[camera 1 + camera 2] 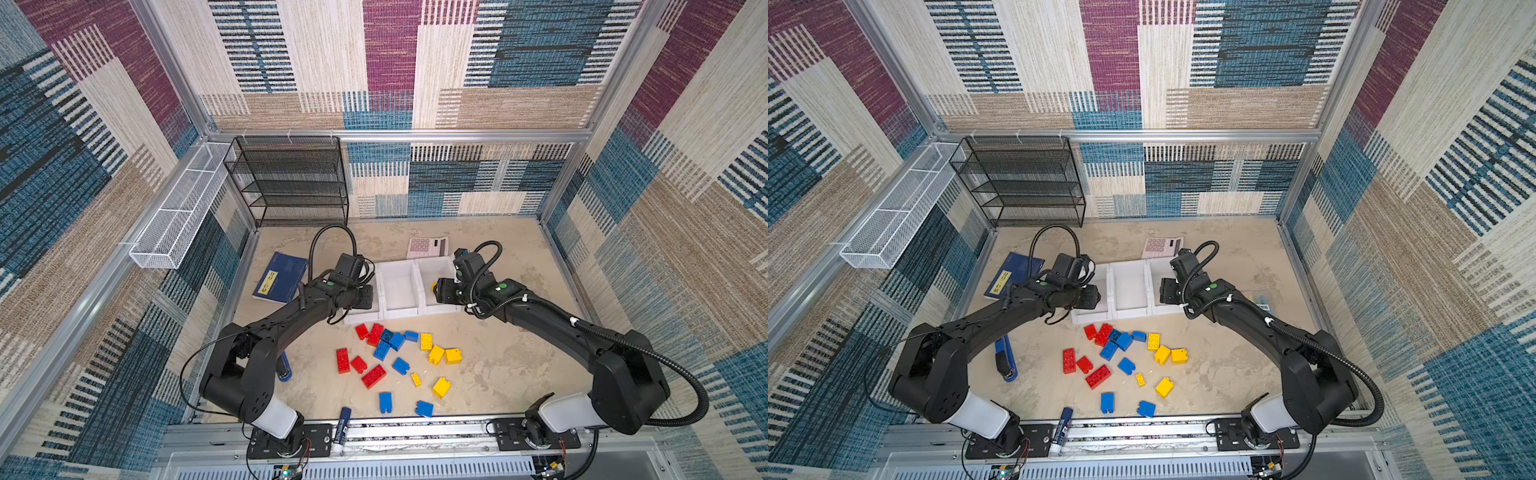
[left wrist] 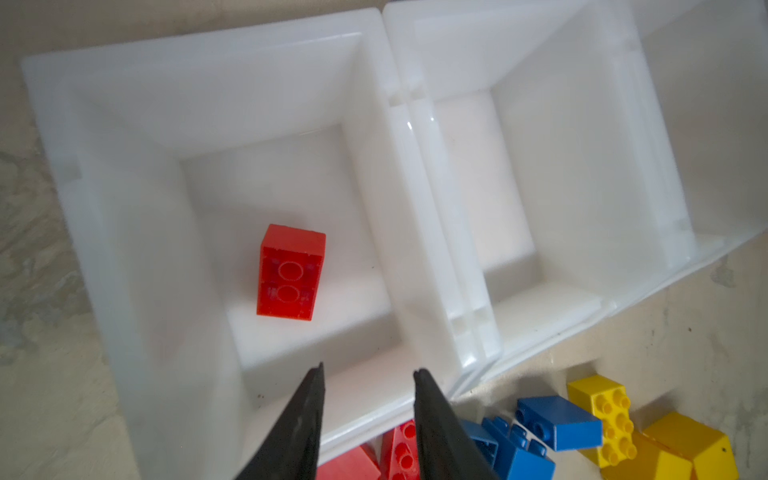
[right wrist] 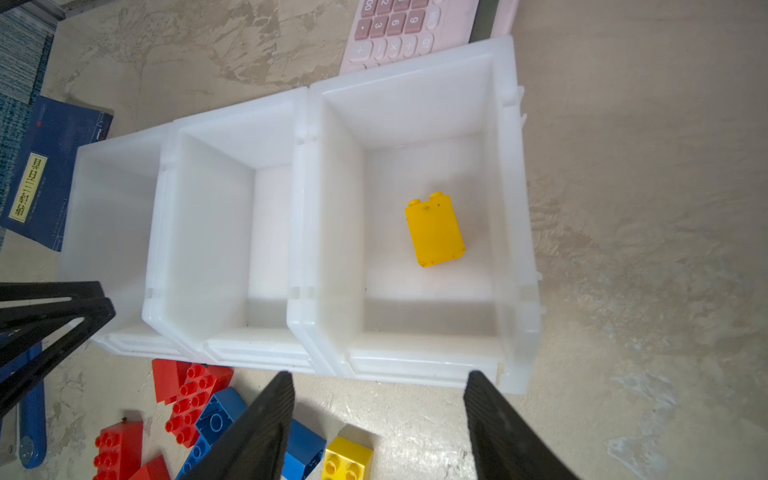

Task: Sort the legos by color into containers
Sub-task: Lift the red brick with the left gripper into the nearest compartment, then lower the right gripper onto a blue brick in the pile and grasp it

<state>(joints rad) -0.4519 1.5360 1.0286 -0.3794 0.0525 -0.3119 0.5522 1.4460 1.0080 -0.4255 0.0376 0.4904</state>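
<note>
1. Left gripper (image 2: 369, 370): black jaws a narrow gap apart with nothing between them, over one end bin of the containers (image 2: 386, 104).
2. Right gripper (image 3: 380, 374): jaws wide and empty, at the opposite end bin's near edge.
3. In both top views the arms cover most of both end bins.
4. The red brick (image 2: 291, 272) lies on the bin floor, hollow underside up, long axis along the bin.
5. The yellow brick (image 3: 434, 230) lies on its side in the other end bin, studs toward the calculator (image 3: 399, 29).
6. Loose legos (image 1: 374, 376) lie scattered before the bins.
7. Calculator keys 3, 6 and 9 are readable; the blue booklet (image 3: 62, 137) bears a yellow label with characters.
</note>
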